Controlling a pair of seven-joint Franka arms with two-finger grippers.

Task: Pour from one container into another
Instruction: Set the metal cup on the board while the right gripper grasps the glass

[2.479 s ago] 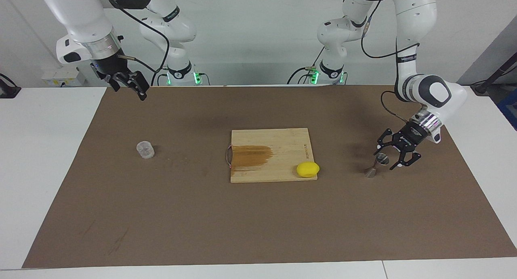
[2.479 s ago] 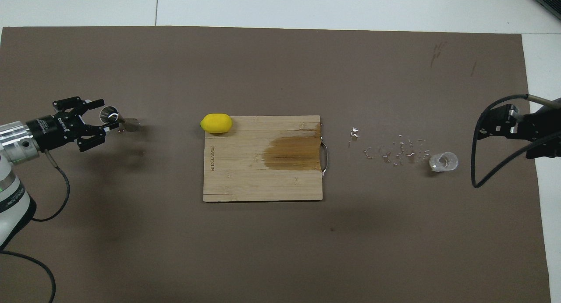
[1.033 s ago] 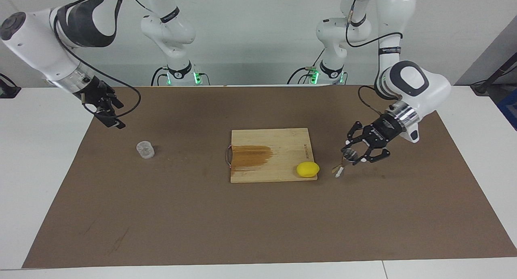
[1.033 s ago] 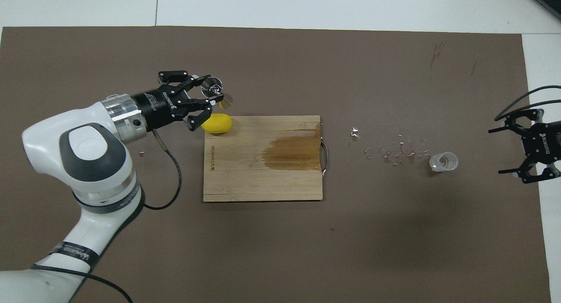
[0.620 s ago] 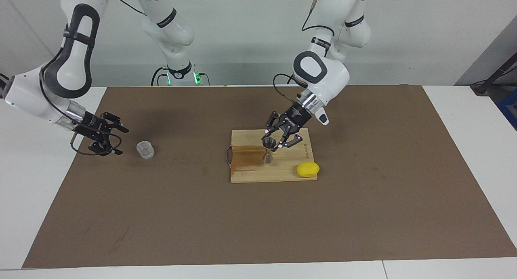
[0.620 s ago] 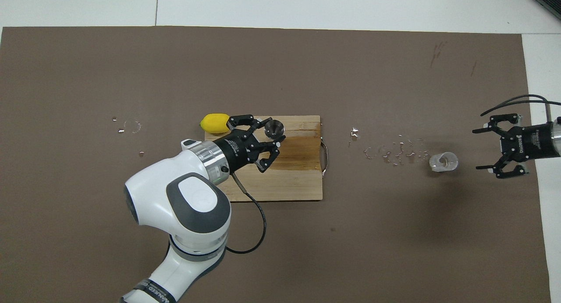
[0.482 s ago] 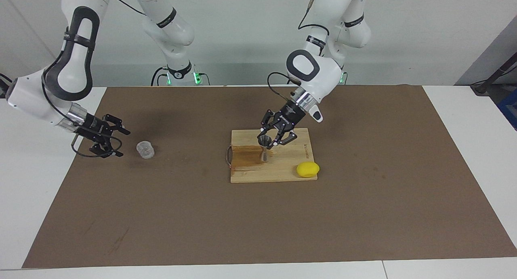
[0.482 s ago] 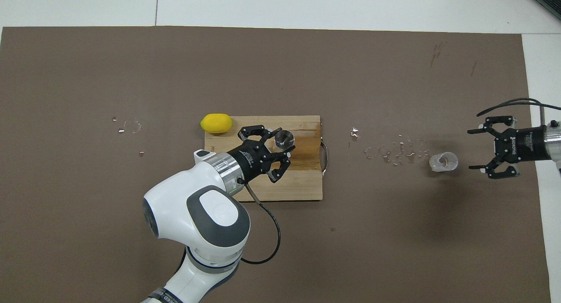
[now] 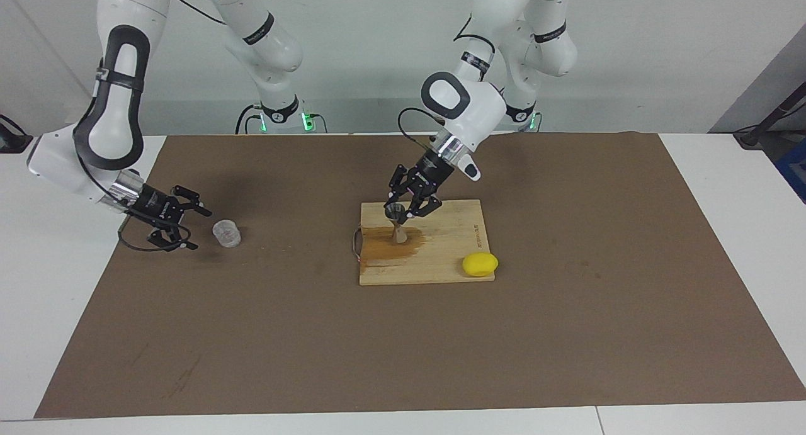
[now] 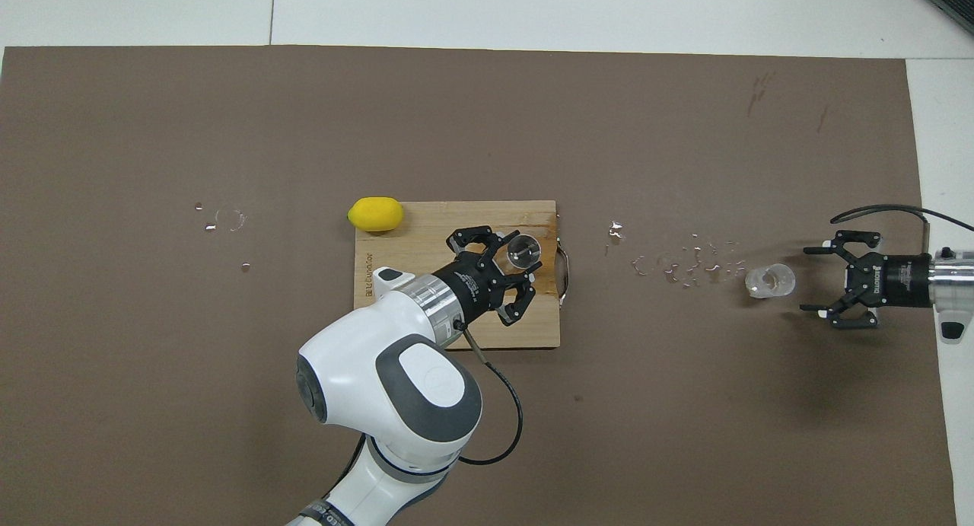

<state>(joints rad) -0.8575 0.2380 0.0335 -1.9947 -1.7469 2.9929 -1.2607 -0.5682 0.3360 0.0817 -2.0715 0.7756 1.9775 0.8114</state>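
The left gripper (image 9: 403, 211) pinches the steel jigger (image 9: 396, 221) (likely slick, best held at its rim) over the cutting board (image 9: 453, 259), while the right gripper (image 9: 184, 224), fingers spread, sits beside the light, probably fragile clear cup (image 9: 227, 233).

Two high opposed views, one shared table (image 9: 138, 236)

shiny steel jigger (image 9: 397, 224), clear ribbed plastic cup (image 9: 226, 233), matt wooden board (image 9: 441, 259), matt brown mat (image 9: 567, 334)
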